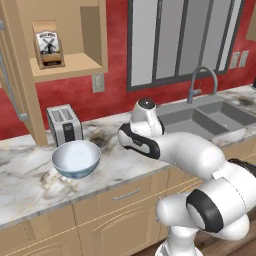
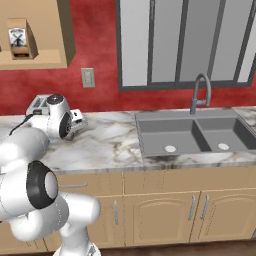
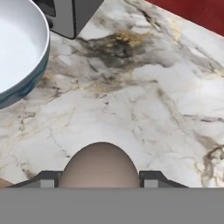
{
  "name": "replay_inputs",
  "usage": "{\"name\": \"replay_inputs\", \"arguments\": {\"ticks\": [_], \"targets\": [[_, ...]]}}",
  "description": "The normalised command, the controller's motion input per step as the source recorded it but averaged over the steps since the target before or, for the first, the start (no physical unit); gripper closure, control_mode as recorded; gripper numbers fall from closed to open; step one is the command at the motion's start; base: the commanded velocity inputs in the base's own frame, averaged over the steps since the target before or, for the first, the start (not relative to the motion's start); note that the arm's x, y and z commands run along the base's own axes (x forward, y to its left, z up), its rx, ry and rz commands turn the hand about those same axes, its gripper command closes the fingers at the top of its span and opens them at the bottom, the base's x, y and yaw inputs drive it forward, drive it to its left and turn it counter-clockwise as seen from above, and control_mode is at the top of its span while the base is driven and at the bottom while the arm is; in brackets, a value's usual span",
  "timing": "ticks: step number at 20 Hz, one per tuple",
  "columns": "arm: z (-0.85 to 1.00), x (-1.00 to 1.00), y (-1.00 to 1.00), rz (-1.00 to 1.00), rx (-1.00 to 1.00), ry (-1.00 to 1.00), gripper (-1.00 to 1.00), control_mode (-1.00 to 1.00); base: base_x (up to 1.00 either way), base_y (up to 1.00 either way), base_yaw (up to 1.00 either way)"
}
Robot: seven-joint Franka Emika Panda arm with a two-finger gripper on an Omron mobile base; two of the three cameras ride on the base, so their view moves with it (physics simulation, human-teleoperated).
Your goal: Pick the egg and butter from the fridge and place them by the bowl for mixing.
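The egg (image 3: 100,165) sits clamped between the tool's (image 3: 100,179) two dark fingertips, hanging over the marble desk (image 3: 144,109). The bowl (image 3: 19,52) stands on the desk ahead and to the left of the tool, with the toaster (image 3: 70,15) just beyond it

We saw the bowl (image 1: 76,159) standing on the marble worktop (image 1: 30,185), white inside, just in front of the toaster (image 1: 64,124). Our arm (image 1: 175,150) reached across the worktop to the bowl's right, between it and the sink (image 1: 210,117) with its curved tap (image 1: 202,82). Up on a wooden shelf (image 1: 70,62) stood a small bag (image 1: 49,49).
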Motion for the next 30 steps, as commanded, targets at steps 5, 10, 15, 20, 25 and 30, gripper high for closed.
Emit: {"name": "replay_inputs", "arguments": {"ticks": [5,10,15,20,25,30], "targets": [[-0.17,0.18,0.22,0.0,0.0,0.01,1.0,-1.0,0.0,0.0,0.0],[-0.12,0.0,0.02,0.0,0.0,0.0,1.0,-1.0,0.0,0.0,0.0],[-0.41,0.04,0.14,0.0,0.0,0.03,1.0,-1.0,0.0,0.0,0.0],[-0.39,0.12,0.13,0.0,0.0,0.0,1.0,-1.0,0.0,0.0,0.0],[-0.12,0.2,0.01,0.0,0.0,0.0,1.0,-1.0,0.0,0.0,0.0],[-0.14,0.16,0.01,0.0,0.0,0.0,1.0,-1.0,0.0,0.0,0.0]]}}
